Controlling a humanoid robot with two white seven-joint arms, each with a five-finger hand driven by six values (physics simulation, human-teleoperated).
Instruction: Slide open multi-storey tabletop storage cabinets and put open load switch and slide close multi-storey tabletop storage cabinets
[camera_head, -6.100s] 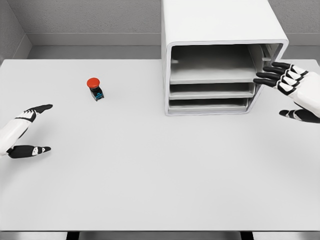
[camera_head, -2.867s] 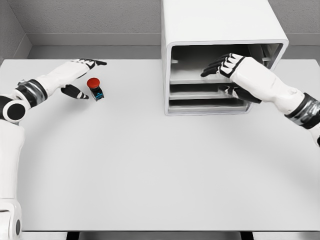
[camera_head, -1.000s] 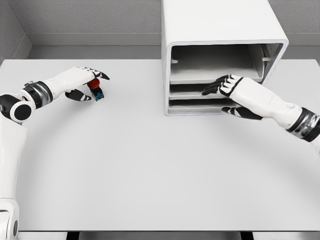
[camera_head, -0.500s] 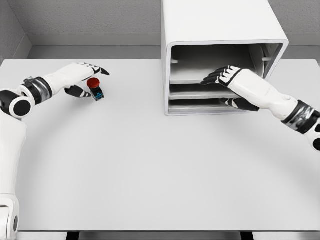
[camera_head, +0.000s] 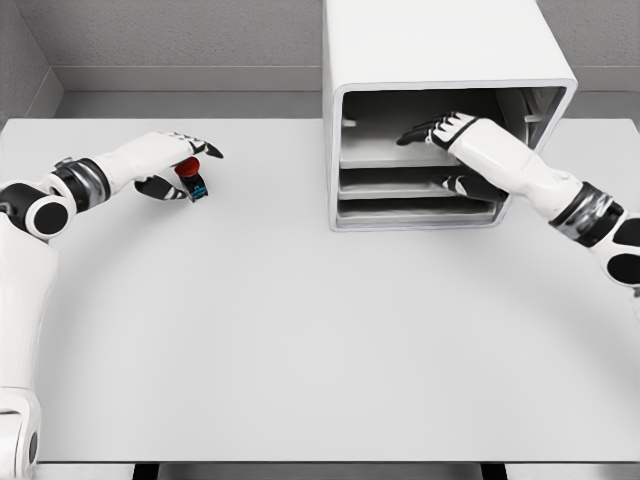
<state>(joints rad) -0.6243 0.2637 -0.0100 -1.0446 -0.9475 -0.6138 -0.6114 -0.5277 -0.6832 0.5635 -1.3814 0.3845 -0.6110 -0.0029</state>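
The load switch (camera_head: 188, 168), a red mushroom cap on a small black and blue base, stands on the table at the left. My left hand (camera_head: 196, 172) straddles it: straight fingers lie over the cap and the thumb sits by the base, with no firm grip visible. The white storage cabinet (camera_head: 440, 50) stands at the back right, its front showing three stacked trays, all pushed in. My right hand (camera_head: 422, 160) reaches into the top bay. Its fingers rest flat on the top tray (camera_head: 375, 150) and its thumb hangs below that tray's front lip, in the middle slot.
The white table (camera_head: 300, 330) stretches wide toward me. A grey wall runs behind its far edge. The right forearm crosses in front of the cabinet's right side.
My right hand has risen from the middle tray and pushed deeper onto the top tray. The left hand has settled a little closer over the switch, which stays in place. No tray has slid.
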